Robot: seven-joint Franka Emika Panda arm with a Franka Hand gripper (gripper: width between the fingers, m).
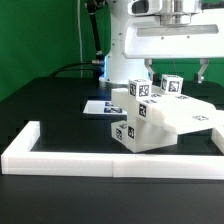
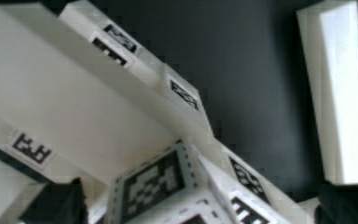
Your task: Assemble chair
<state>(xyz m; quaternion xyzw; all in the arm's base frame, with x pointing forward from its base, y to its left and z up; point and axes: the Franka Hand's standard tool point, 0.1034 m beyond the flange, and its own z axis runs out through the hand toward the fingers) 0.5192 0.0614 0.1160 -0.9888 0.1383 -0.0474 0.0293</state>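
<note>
End effector (image 1: 176,22) hangs above the chair with its jaws spread wide and a small white tagged cube between them. On the dark worktop (image 1: 45,105), just behind the long low white border rail (image 1: 70,157), sits one partly built matte-white toy chair (image 1: 160,120): a flat seat with tagged blocky pieces joined. I judge assembly well underway, not finished. Behind it, a flat white strip of printed tags (image 1: 100,107).
</note>
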